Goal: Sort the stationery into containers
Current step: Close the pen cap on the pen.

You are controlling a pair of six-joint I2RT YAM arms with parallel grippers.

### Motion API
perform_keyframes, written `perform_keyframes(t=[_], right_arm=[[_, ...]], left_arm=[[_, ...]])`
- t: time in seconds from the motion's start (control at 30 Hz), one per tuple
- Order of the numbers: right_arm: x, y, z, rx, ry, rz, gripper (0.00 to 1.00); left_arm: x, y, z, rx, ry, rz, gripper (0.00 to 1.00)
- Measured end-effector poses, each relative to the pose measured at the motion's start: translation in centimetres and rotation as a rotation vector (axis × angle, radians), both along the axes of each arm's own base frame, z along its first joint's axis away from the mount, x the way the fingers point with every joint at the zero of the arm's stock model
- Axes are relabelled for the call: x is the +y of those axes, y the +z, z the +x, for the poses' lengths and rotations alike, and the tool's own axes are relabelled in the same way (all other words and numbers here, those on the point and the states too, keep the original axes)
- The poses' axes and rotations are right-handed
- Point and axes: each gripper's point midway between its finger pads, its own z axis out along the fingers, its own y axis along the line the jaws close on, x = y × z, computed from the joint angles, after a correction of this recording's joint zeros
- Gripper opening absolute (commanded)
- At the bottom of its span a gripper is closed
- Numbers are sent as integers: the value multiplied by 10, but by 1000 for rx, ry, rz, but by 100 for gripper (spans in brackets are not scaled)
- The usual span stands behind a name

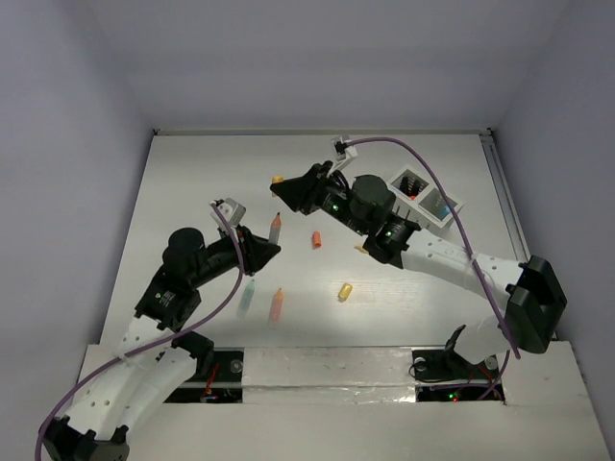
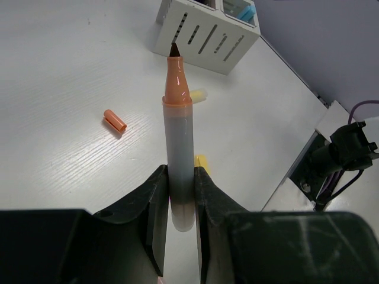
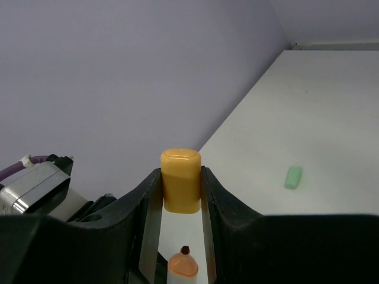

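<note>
My left gripper (image 1: 264, 248) (image 2: 180, 189) is shut on an uncapped marker (image 1: 276, 227) (image 2: 177, 118) with a grey barrel and an orange tip, held up above the table. My right gripper (image 1: 285, 189) (image 3: 180, 177) is shut on an orange-yellow cap (image 1: 277, 180) (image 3: 180, 186), just beyond the marker's tip (image 3: 183, 266). The white slotted box (image 1: 428, 199) (image 2: 204, 35) stands at the right rear with a light blue marker (image 2: 246, 12) inside.
On the table lie an orange cap (image 1: 316, 239) (image 2: 115, 120), a yellow cap (image 1: 345, 291) (image 2: 203, 161), a pale yellow piece (image 2: 198, 94), an orange marker (image 1: 277, 304), a mint marker (image 1: 249, 293) and a green cap (image 3: 294, 177).
</note>
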Motion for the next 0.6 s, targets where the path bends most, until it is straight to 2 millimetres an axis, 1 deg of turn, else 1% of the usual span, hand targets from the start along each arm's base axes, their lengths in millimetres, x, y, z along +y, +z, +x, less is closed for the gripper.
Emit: perform_keyframes(t=[0.4, 0.6], right_arm=[[10, -2, -12, 3, -4, -3, 12], [19, -16, -14, 21, 3, -27, 12]], left_arm=[[13, 2, 7, -16, 90, 10, 0], [18, 3, 9, -24, 117, 10, 0]])
